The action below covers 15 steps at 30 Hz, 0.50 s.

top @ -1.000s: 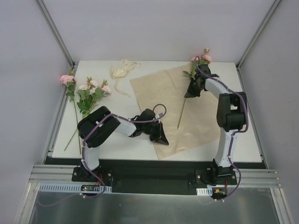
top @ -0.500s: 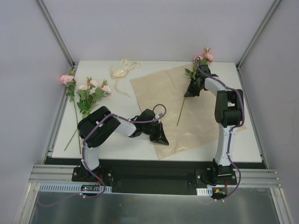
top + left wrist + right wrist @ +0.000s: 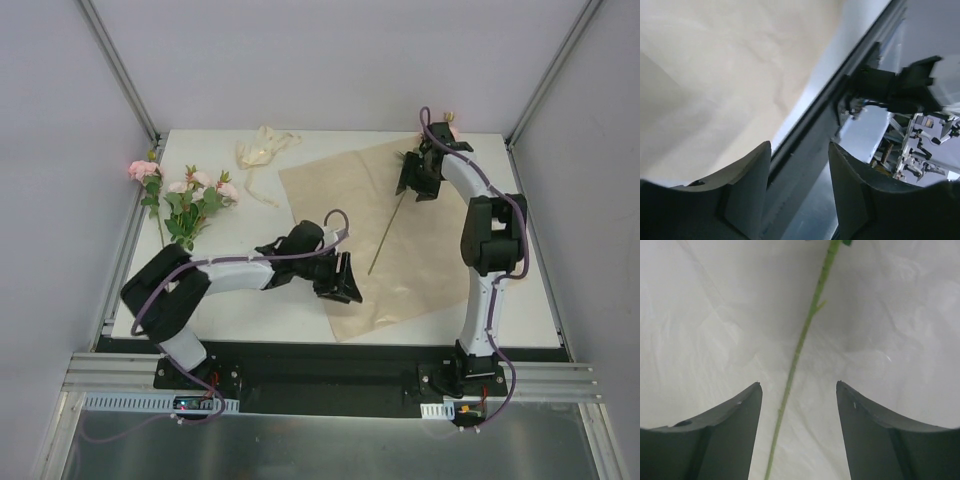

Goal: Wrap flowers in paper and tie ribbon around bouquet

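Top external view: the left claw (image 3: 340, 282) is hovering over the near left edge of the large tan-brown paper sheet (image 3: 430, 250) on the white worktop (image 3: 250, 310), its fingers (image 3: 747, 185) standing apart and empty. The right claw (image 3: 415, 182) is gaping wide above the sheet's far part; a thin green flower stem (image 3: 800, 345) is lying on the paper directly beneath its gap. Well left of both claws, a bunch of pale pink blooms with green leaves (image 3: 195, 195) is lying beside a crinkled cream fabric ribbon (image 3: 262, 150).
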{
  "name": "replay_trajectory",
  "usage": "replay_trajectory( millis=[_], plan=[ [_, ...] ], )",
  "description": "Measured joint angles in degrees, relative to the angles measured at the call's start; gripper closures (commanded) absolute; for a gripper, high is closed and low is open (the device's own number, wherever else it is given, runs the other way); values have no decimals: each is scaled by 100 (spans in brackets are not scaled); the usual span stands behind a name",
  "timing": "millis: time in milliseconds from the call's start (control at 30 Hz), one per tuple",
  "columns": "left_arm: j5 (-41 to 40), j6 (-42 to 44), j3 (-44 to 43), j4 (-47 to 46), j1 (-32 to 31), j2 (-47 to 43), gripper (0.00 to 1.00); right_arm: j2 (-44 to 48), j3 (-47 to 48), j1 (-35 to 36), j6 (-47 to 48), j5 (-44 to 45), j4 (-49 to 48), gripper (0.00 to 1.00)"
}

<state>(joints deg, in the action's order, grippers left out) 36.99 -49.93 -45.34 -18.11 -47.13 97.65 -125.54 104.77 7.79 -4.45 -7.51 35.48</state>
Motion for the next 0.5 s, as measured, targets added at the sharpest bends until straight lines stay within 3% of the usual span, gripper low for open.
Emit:
replay_trajectory(
  millis=[67,100,233,300,400,433,500],
  plan=[
    [-9,323,-142,564,122,-658,45,284,-120,9,42,173,199,34],
    [-33,492,-216,824,258,-1019,22,531,-317,24,48,223,232,34],
    [-409,1217,-496,1989,1471,-2422,10,2046,-1762,234,-9,138,37,34],
    [-997,1558,-579,2708,2623,-3003,12,2708,-2424,555,-50,-20,-149,34],
    [-2039,1941,-702,3622,4212,-3248,23,3287,-3206,1274,-68,-339,-476,34],
    [-2387,2083,-754,3899,4612,-3171,36,3366,-3469,1440,-70,-570,-575,34],
    [-3064,2448,-955,4391,4983,-2885,37,3368,-3746,1683,-79,-876,-706,34]
  ],
)
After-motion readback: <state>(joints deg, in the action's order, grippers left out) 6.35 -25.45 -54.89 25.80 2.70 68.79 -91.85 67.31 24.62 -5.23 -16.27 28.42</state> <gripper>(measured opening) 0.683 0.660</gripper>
